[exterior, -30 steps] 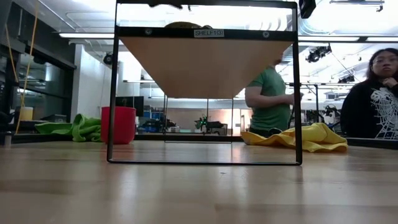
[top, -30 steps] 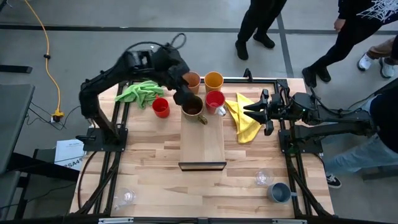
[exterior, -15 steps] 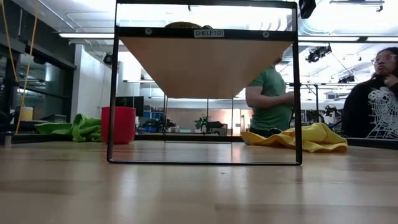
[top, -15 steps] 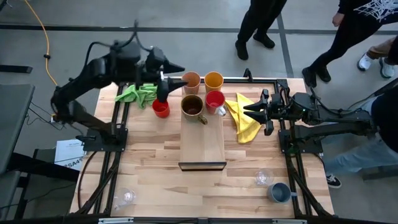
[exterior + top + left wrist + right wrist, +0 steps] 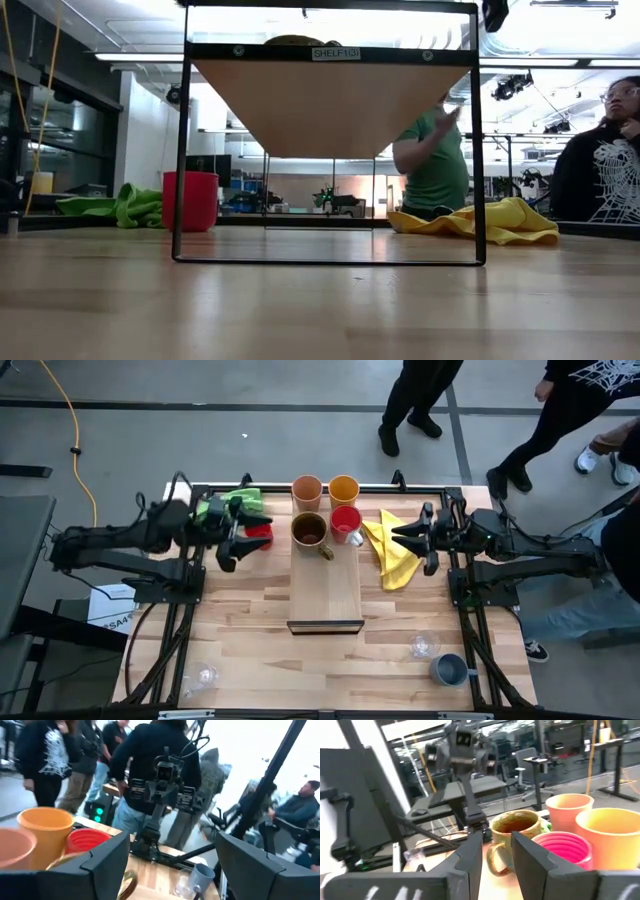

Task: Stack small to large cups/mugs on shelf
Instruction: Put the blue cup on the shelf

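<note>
Left gripper [image 5: 240, 532] parted and empty just beside the small red cup, likely plastic or silicone, best pinched across the rim; glazed brown handled mug [image 5: 310, 530] beyond on the long light-wood shelf [image 5: 328, 595]; right gripper [image 5: 405, 540] idle, slightly parted.

A small white label [image 5: 335, 53] is sitting on the dark front edge of the shelf [image 5: 330, 100] in the low view, reading "SHELF" with a bracketed mark after it that looks like "(3)". In the high view, a white sheet [image 5: 105, 607] is lying on the floor by the table's left side, showing dark lettering too small to read.
</note>
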You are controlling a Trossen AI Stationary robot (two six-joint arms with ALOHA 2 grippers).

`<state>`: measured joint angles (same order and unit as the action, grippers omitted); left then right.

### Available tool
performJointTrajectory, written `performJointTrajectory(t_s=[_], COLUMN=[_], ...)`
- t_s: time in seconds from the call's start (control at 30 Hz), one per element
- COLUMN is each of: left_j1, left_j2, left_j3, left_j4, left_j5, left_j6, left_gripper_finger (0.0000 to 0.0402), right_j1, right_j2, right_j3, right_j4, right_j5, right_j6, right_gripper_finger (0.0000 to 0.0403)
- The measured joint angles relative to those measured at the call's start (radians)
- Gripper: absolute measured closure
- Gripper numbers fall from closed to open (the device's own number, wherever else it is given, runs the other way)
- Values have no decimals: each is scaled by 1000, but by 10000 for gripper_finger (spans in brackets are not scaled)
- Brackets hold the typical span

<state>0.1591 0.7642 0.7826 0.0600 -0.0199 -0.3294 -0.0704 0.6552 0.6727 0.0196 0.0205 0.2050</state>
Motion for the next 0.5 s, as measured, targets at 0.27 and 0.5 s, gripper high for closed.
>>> performJointTrajectory(t_s=[0.27, 0.5], left_j1=[-15, -16], left_j2=[-144, -147], left_j3=[-172, -172], left_j4=[-4, -24], left_j5=[-48, -45], left_j6=[-16, -98], left_gripper_finger=[121, 121], right_j1=[0, 0], right_j2=[0, 0], right_j3=[0, 0], right_j4=[6, 7], right_j5=[39, 47], right_j6=[-24, 20], right_gripper_finger=[308, 308])
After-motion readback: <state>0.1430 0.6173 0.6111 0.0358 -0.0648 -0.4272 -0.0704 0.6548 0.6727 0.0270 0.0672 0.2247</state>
